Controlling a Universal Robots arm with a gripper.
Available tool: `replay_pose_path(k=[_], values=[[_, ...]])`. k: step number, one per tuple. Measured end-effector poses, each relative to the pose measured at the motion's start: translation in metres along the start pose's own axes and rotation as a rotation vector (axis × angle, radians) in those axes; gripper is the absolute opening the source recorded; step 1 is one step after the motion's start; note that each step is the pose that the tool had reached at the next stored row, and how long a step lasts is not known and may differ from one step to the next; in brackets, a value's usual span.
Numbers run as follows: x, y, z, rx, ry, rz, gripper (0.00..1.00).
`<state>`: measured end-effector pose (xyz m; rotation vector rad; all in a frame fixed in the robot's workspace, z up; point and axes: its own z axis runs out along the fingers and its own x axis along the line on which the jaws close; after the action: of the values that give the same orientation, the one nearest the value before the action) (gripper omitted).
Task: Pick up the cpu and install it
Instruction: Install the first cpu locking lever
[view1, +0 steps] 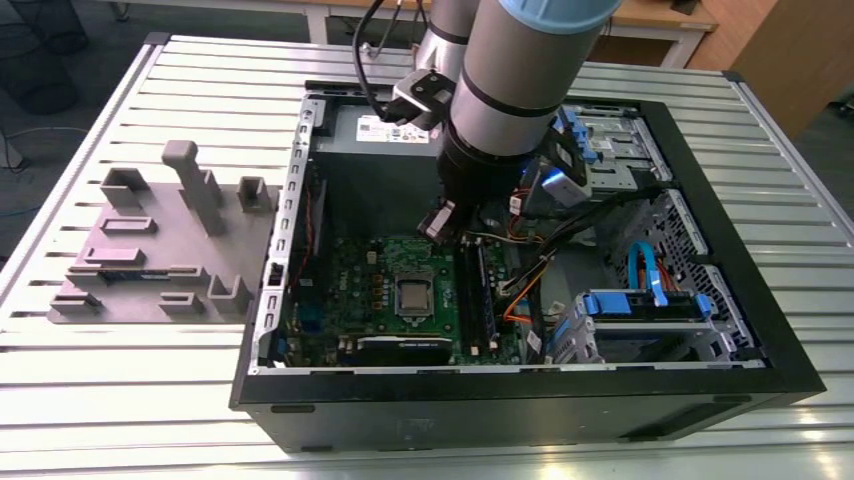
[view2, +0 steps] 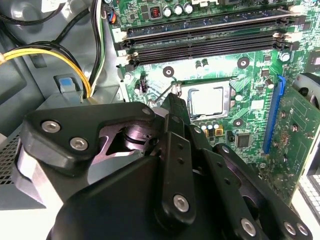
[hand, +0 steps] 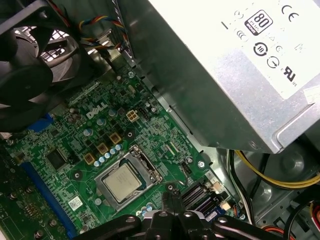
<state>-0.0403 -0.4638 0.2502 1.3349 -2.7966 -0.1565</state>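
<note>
Across the slatted bench (view1: 120, 400) lies the open computer case (view1: 747, 330), with my arm (view1: 514, 90) reaching down over its green motherboard (view1: 360, 290). My hand (view2: 172, 107) hovers beside the socket (hand: 127, 180), fingers drawn together on nothing. Seated in that socket, the cpu (hand: 121, 182) lies flat.

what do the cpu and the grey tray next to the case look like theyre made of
The cpu looks metal-topped: a flat, dull silver face with a soft sheen, lying in the metal-framed socket on the green board. The tray beside the computer case looks like matte moulded plastic: uniform mauve-grey, no glare, with blocky uprights. The gripper hangs just above the board near the socket.
</note>
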Motion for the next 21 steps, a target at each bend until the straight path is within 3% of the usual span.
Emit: replay_pose_path(k=[21], values=[[0.0030, 0.0037, 0.0004, 0.0000, 0.0000, 0.000, 0.10]])
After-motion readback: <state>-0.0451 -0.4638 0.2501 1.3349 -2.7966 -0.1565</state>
